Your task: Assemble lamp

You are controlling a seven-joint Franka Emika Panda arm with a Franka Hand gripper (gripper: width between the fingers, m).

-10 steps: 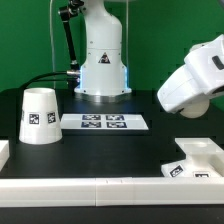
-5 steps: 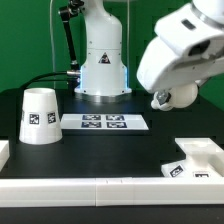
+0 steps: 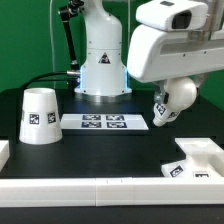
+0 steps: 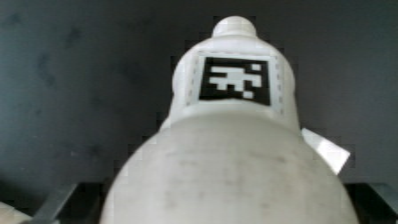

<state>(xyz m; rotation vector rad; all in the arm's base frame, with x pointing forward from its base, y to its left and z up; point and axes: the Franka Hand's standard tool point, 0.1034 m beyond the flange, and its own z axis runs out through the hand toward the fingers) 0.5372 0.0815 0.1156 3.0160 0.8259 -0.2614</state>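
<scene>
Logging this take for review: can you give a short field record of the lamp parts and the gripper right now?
gripper: shut on the bulb
bulb: off the table, tilted, tagged narrow end lowest
shade: standing on its wide end, exterior view's left
base: on the table, exterior view's lower right
marker board: flat, beside the shade
joined parts: none yet

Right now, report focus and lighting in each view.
Exterior view: evenly lit, crisp on the shade and marker board, the arm bright white, its shell near glare. Wrist view: the bulb fills the frame, soft and blurred, tag legible, background dark.
</scene>
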